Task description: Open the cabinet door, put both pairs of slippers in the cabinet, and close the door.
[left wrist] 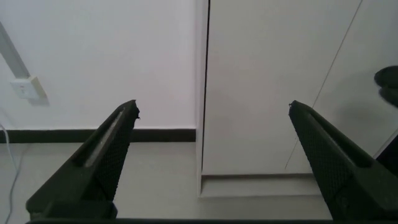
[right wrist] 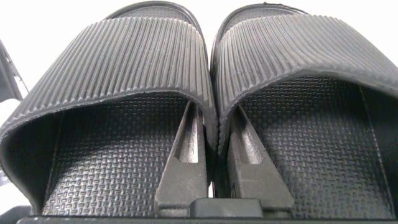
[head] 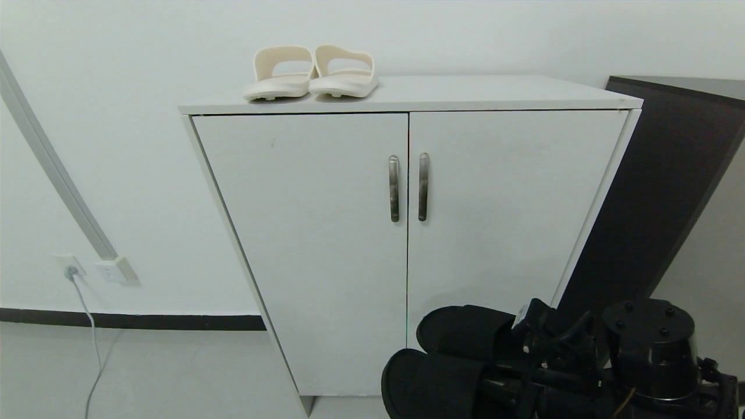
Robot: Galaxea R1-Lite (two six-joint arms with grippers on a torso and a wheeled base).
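My right gripper (right wrist: 214,158) clamps 2 black slippers (head: 460,349) together, near right | my left gripper (left wrist: 214,109) spread wide, holding nothing | 2 beige slippers (head: 311,73) atop cabinet (head: 407,93), far left | 2 doors (head: 302,233) closed

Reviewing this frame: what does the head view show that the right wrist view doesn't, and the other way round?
Head view adds: the white cabinet with both doors shut, its two handles side by side at the middle, and the cream slippers resting on its top.
Right wrist view adds: the right gripper close up, its fingers one inside each slipper, pinching the adjoining strap sides together.
Both: the black slippers, held as a pair by that gripper.
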